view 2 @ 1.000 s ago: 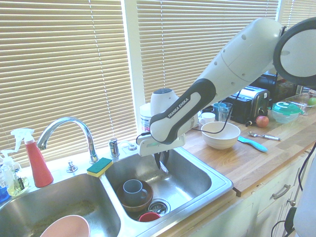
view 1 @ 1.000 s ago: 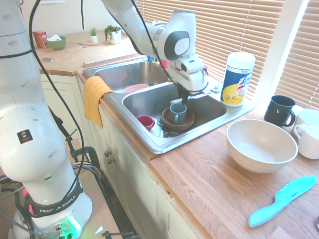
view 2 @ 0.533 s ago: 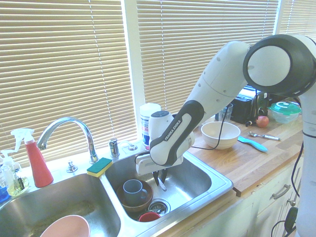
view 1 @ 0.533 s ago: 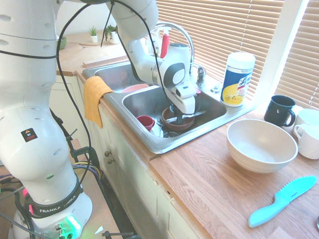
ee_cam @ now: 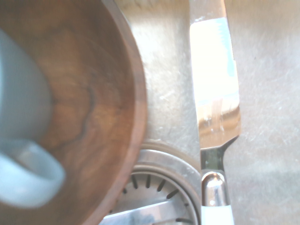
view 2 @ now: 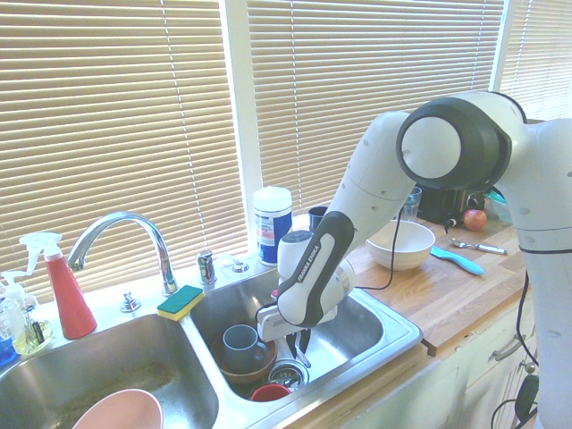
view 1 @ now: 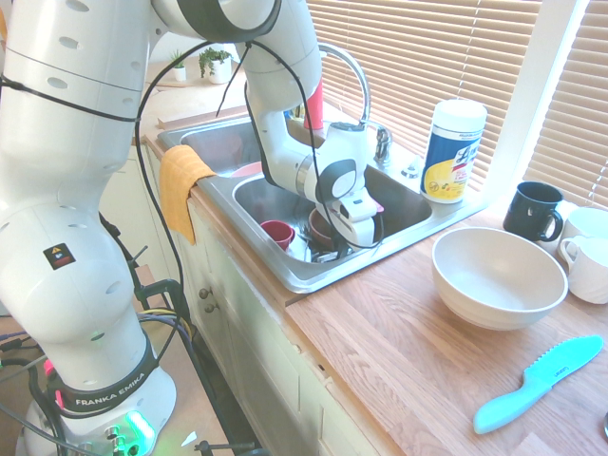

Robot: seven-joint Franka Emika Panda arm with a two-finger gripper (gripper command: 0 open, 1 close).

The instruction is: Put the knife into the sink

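My gripper (view 2: 301, 338) is low inside the right basin of the steel sink (view 2: 395, 332), just above the drain. It is shut on the knife (view 2: 305, 351), a slim shiny metal one whose blade (ee_cam: 214, 93) lies close over the basin floor beside a brown wooden bowl (ee_cam: 98, 108). In the first exterior view the gripper (view 1: 344, 243) sits deep in the sink (view 1: 285, 274), and the wrist hides most of the knife there.
The wooden bowl (view 2: 243, 357) holds a grey-blue mug (view 2: 239, 339); a red cup (view 1: 277, 233) lies near the drain. A pink bowl (view 2: 118, 411) is in the left basin, under the faucet (view 2: 116, 225). A white bowl (view 1: 497, 275) and a teal knife (view 1: 537, 383) are on the counter.
The arm has moved straight down, carrying the knife from above the basin to just over its floor. The grip has stayed shut.
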